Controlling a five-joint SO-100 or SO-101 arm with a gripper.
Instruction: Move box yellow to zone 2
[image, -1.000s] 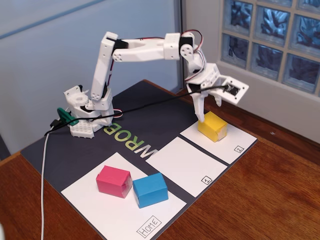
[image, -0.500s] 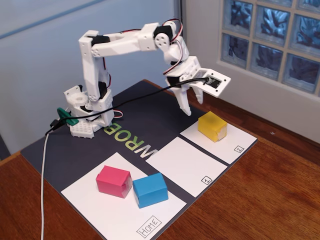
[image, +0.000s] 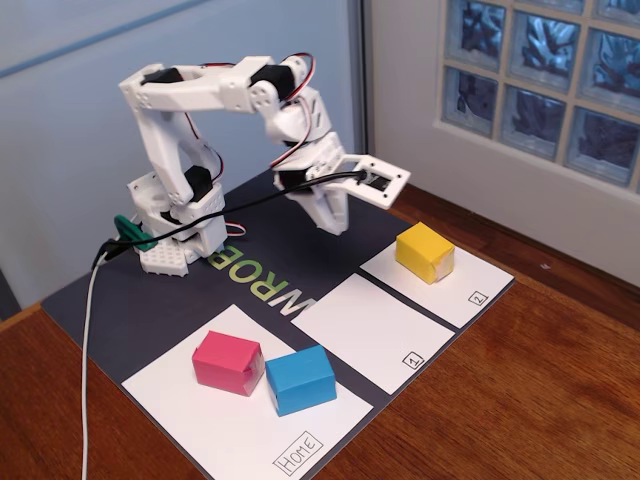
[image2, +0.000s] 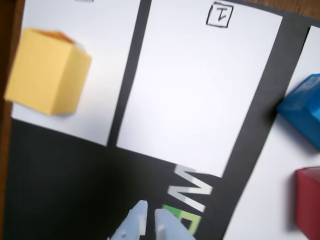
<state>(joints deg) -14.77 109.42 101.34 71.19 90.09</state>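
Note:
The yellow box (image: 424, 252) rests on the white zone 2 panel (image: 472, 277), near its far end; a small boxed "2" sits at the panel's near corner. My gripper (image: 336, 224) hangs above the black mat, left of the box and well apart from it, shut and holding nothing. In the wrist view the box (image2: 47, 71) lies at upper left on the zone 2 panel (image2: 107, 60), and the gripper (image2: 150, 215) pokes in from the bottom edge with its fingers almost together over the mat.
The panel marked "1" (image: 372, 330) lies bare between zone 2 and the Home panel (image: 225, 425). On the Home panel stand a pink block (image: 228, 362) and a blue block (image: 300, 380). A white cable (image: 92, 300) trails off the mat (image: 150, 300) onto the wooden table (image: 530, 400).
The arm has drawn back to the left and folded toward its base, away from the yellow box. The box stays where it was on zone 2.

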